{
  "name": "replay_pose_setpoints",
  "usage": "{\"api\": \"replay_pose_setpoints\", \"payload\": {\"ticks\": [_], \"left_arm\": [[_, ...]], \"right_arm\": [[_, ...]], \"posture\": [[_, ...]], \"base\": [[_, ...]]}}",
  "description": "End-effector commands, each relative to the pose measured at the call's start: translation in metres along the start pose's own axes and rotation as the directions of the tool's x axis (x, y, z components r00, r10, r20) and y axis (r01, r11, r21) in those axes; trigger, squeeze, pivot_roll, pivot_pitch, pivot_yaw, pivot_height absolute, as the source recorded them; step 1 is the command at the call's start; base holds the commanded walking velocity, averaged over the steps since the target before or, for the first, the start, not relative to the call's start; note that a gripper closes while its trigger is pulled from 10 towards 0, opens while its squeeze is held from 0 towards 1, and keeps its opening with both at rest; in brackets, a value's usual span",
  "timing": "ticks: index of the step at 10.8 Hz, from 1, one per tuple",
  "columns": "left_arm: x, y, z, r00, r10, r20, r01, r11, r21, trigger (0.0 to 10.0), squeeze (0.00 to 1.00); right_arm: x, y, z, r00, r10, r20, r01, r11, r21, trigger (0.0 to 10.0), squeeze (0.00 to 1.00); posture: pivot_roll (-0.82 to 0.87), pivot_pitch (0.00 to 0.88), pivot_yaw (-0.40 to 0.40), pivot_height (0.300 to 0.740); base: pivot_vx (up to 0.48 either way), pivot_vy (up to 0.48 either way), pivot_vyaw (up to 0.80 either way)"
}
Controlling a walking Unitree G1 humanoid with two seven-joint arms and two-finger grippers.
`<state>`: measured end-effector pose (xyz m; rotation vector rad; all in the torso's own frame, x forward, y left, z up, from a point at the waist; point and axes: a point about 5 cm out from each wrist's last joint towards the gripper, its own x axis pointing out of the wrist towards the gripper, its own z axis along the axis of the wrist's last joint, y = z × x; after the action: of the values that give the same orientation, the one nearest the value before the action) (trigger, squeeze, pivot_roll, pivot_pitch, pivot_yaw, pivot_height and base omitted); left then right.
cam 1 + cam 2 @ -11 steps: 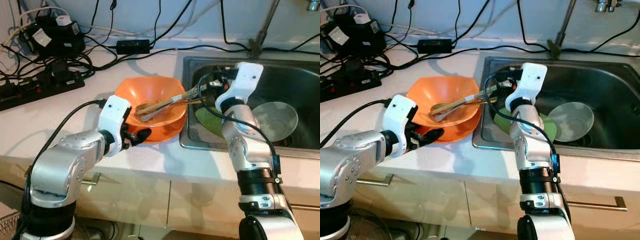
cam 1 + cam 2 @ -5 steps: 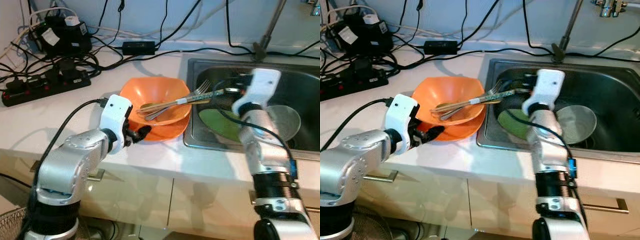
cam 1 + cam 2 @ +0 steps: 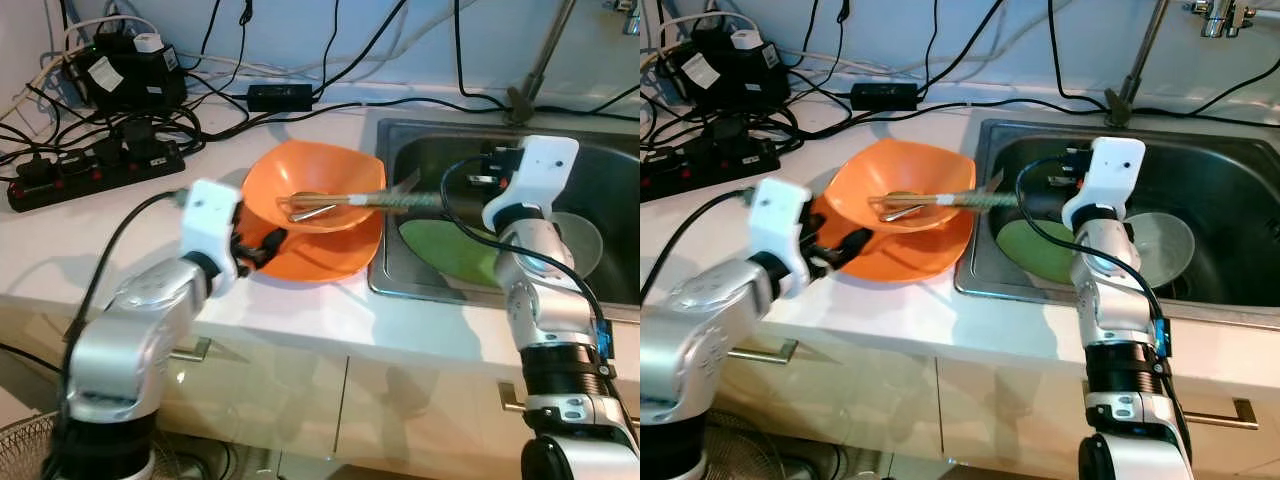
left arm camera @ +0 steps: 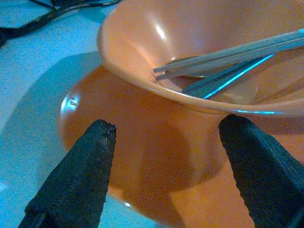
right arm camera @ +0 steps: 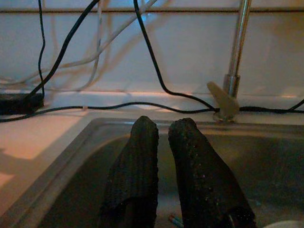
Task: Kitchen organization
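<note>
An orange bowl (image 3: 318, 178) sits on an orange plate (image 3: 335, 258) on the white counter, beside the sink. A fork and chopsticks (image 3: 372, 202) lie in the bowl, the fork's head and the chopsticks' handles sticking out over the sink's edge. My left gripper (image 3: 262, 246) is open at the plate's near-left rim; in the left wrist view its fingers (image 4: 80, 166) stand wide apart in front of the plate and bowl. My right gripper (image 5: 163, 127) hangs over the sink, pointing at the back wall, fingers together with nothing between them.
The steel sink (image 3: 400, 135) holds a green plate (image 3: 450, 252) and a pale bowl (image 3: 585, 240). A faucet (image 3: 540, 55) rises behind it. Power strips (image 3: 95, 165), a black adapter (image 3: 280, 97) and many cables crowd the counter's back left.
My right gripper has let go of the utensils and drawn back to the right over the sink. The utensils now rest in the bowl. The camera has shifted slightly.
</note>
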<state>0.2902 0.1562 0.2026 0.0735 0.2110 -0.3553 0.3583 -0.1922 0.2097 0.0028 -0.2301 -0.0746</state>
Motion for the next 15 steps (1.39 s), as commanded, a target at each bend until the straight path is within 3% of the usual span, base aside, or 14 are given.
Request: {"api": "replay_pose_setpoints", "payload": {"ticks": [1, 3, 5, 6, 7, 8, 9, 11, 12, 15], "left_arm": [[-0.007, 0.002, 0.003, 1.000, -0.012, 0.011, 0.012, 1.000, 0.013, 10.0, 0.00], [-0.018, 0.004, -0.004, 0.997, -0.061, -0.039, 0.063, 0.996, 0.063, 10.0, 0.00], [-0.027, 0.037, 0.016, 0.988, 0.126, 0.085, -0.131, 0.990, 0.049, 10.0, 0.00], [-0.035, 0.064, 0.034, 0.909, 0.344, 0.235, -0.364, 0.930, 0.050, 10.0, 0.00], [-0.037, 0.068, 0.038, 0.856, 0.413, 0.312, -0.454, 0.889, 0.067, 10.0, 0.00], [-0.034, 0.068, 0.037, 0.830, 0.446, 0.336, -0.489, 0.871, 0.051, 10.0, 0.00], [-0.022, 0.061, 0.029, 0.813, 0.450, 0.369, -0.515, 0.852, 0.097, 10.0, 0.00], [0.001, 0.048, 0.026, 0.757, 0.454, 0.470, -0.554, 0.827, 0.094, 10.0, 0.00], [0.011, 0.037, 0.031, 0.740, 0.424, 0.521, -0.527, 0.848, 0.059, 10.0, 0.00], [0.026, 0.015, 0.033, 0.725, 0.345, 0.596, -0.480, 0.874, 0.078, 10.0, 0.00]], "right_arm": [[-0.002, -0.003, 0.001, 1.000, -0.005, 0.011, 0.005, 1.000, -0.005, 10.0, 0.00], [-0.001, 0.002, 0.000, 1.000, 0.006, 0.008, -0.006, 1.000, 0.001, 10.0, 0.00], [-0.001, -0.001, 0.000, 1.000, 0.000, 0.009, 0.000, 1.000, 0.000, 10.0, 0.00], [-0.001, -0.006, 0.002, 1.000, -0.016, 0.018, 0.017, 1.000, -0.008, 10.0, 0.00], [-0.001, -0.006, 0.004, 0.999, -0.019, 0.030, 0.019, 1.000, -0.008, 10.0, 0.00], [-0.001, -0.004, 0.005, 0.999, -0.013, 0.043, 0.014, 1.000, -0.023, 10.0, 0.00], [-0.002, -0.001, 0.006, 0.998, -0.010, 0.066, 0.010, 1.000, -0.010, 10.0, 0.00], [-0.008, 0.000, 0.009, 0.989, -0.024, 0.145, 0.024, 1.000, 0.004, 10.0, 0.00], [-0.013, 0.005, 0.001, 0.989, -0.017, 0.149, 0.015, 1.000, 0.014, 10.0, 0.00], [-0.018, 0.015, 0.002, 0.979, -0.006, 0.203, 0.003, 1.000, 0.016, 10.0, 0.00]], "posture": [[0.20, 0.038, 0.022, 0.740], [0.20, 0.042, 0.019, 0.740], [0.21, 0.044, 0.019, 0.740], [0.21, 0.048, 0.015, 0.740], [0.21, 0.049, 0.015, 0.740], [0.21, 0.047, 0.013, 0.740], [0.20, 0.045, 0.014, 0.740], [0.18, 0.037, 0.019, 0.740], [0.17, 0.038, 0.021, 0.740], [0.15, 0.036, 0.036, 0.740]], "base": [[0.000, 0.000, 0.00], [0.000, 0.000, 0.00], [0.000, 0.000, 0.00], [0.000, 0.000, 0.00], [0.000, 0.000, 0.00], [0.000, 0.000, 0.00], [0.000, 0.000, 0.00], [0.000, 0.000, 0.00], [0.000, -0.296, 0.00], [0.000, -0.401, 0.00]]}}
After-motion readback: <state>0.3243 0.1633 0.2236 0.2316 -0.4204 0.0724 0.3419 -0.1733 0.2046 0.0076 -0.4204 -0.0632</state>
